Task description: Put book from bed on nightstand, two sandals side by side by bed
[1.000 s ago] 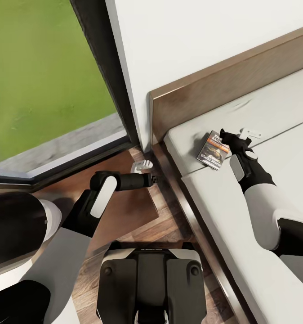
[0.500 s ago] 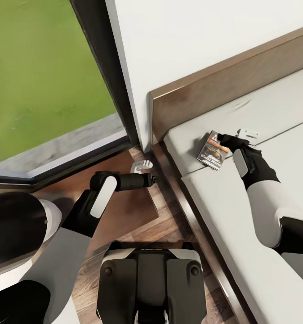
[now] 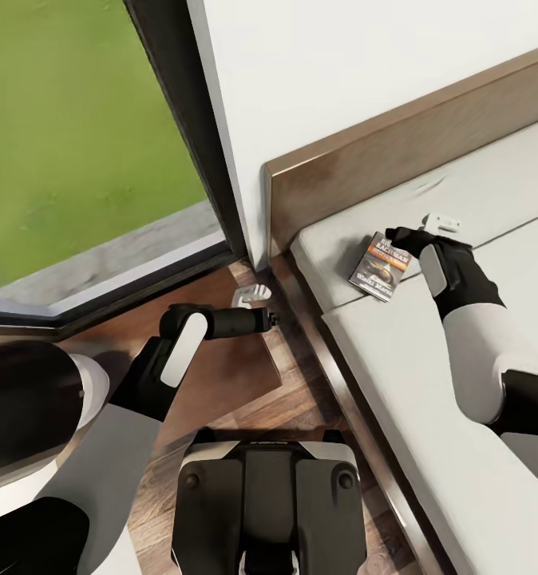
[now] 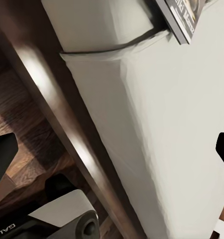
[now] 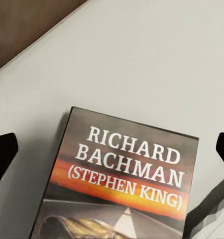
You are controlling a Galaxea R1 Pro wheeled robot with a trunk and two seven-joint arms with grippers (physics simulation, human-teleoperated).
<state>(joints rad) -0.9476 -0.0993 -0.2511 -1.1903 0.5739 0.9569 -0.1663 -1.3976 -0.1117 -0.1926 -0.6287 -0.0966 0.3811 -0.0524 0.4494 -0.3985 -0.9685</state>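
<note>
Where the light-grey mattress meets the dark wood bed frame, the book lies flat on the bed's upper mattress section, close to the edge that faces the robot and near the headboard. Its cover faces up. In the head view its long axis runs roughly from the headboard toward the seam between the two mattress sections, slightly tilted, with the title end toward the headboard. One lower corner overhangs that seam.

The right gripper sits at the book's title end, its black fingers spread wide. In the right wrist view the two fingertips stand clear of the cover on either side, and the white title lettering and orange band are legible between them. Open mattress surface surrounds the book on the headboard side and toward the middle of the bed.

The left gripper hovers over the nightstand, beside the bed frame and below the dark-framed window. In the left wrist view its fingertips stand wide apart with nothing between them. A narrow strip of wood-plank floor separates nightstand and bed frame.
</note>
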